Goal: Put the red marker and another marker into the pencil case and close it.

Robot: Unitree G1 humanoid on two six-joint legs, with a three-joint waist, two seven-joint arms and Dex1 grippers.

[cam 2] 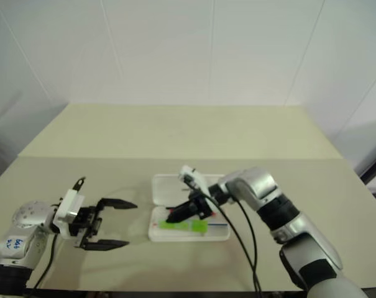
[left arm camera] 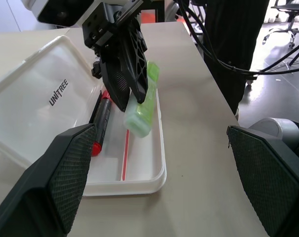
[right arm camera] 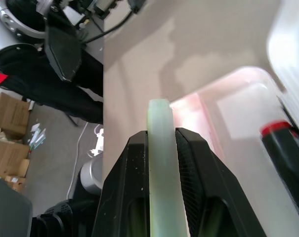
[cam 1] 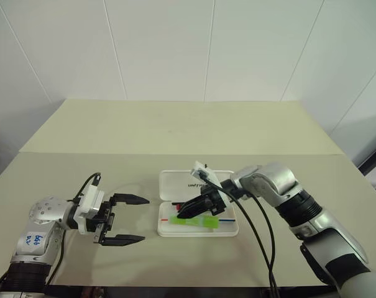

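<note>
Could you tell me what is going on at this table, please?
The robot is packing markers into an open white pencil case. Its right end effector is shut on a light-green highlighter, holding it low over the tray. A red marker already lies in the tray beside it. The left end effector waits open on the case's left, holding nothing. The lid is still open, so closing it remains to be done.

white pencil case [left arm camera: 35,106], dark logo text on lid, thin red stripe in tray. red marker [left arm camera: 101,123] with black section. light-green highlighter [left arm camera: 142,111]. black fingers on right gripper [left arm camera: 120,74] and left gripper [cam 1: 127,218], silver arms. pale beige table [cam 1: 175,133], white panel wall [cam 1: 188,43].
</note>
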